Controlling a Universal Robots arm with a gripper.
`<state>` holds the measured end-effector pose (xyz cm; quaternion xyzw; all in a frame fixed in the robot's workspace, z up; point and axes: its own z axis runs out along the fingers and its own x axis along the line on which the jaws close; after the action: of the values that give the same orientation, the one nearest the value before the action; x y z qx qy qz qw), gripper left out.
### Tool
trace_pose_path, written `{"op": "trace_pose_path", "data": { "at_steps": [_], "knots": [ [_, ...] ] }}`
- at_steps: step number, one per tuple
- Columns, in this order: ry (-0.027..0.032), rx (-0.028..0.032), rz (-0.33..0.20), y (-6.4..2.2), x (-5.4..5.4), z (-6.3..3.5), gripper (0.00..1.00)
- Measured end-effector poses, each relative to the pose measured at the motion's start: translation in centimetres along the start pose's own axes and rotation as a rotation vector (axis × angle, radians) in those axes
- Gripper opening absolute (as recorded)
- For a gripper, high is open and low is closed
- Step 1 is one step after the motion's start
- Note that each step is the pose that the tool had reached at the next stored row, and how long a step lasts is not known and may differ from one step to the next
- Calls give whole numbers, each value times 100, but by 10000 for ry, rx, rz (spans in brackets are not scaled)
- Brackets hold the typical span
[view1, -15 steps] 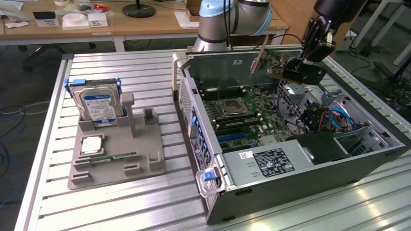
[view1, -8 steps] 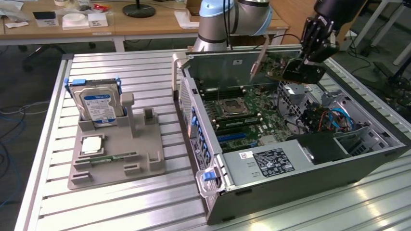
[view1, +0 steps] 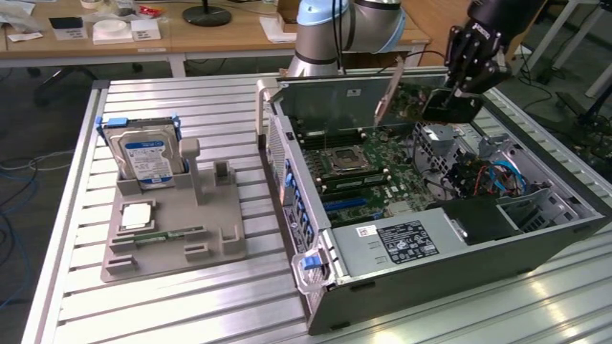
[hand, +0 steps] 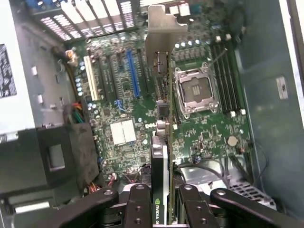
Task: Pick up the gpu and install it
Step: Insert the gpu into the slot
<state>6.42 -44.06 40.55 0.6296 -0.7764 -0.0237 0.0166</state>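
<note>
The gpu (view1: pixel 409 100), a green card with a black cooler block and a silver end bracket, hangs edge-down over the open computer case (view1: pixel 316 179), above the motherboard (view1: pixel 359 172). My gripper (view1: pixel 461 84) is shut on the card's cooler end. In the wrist view the gpu (hand: pixel 161 142) runs edge-on away from my gripper (hand: pixel 162 209), clamped between the two black fingers (hand: pixel 140 206). Its bracket (hand: pixel 159 33) points at the case's rear slot openings. The card hovers clear of the motherboard (hand: pixel 123 133), between the blue expansion slot (hand: pixel 133 78) and the processor socket (hand: pixel 197 90).
A grey parts holder (view1: pixel 206 244) on the slatted table holds a silver hard drive (view1: pixel 145 154), a processor chip (view1: pixel 137 215) and a memory stick (view1: pixel 168 235). Inside the case are the power supply (view1: pixel 402 240) and cable bundles (view1: pixel 483 179). A wooden desk (view1: pixel 191 39) stands behind.
</note>
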Motion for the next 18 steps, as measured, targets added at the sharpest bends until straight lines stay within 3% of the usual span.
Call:
{"op": "trace_pose_path", "data": {
  "at_steps": [8,15,17,18],
  "knots": [
    [93,-7,-1625,0,0,2,27],
    [101,-7,-1752,0,0,3,27],
    [79,45,-1752,2,0,3,27],
    [46,123,-1757,3,0,3,27]
  ]
}}
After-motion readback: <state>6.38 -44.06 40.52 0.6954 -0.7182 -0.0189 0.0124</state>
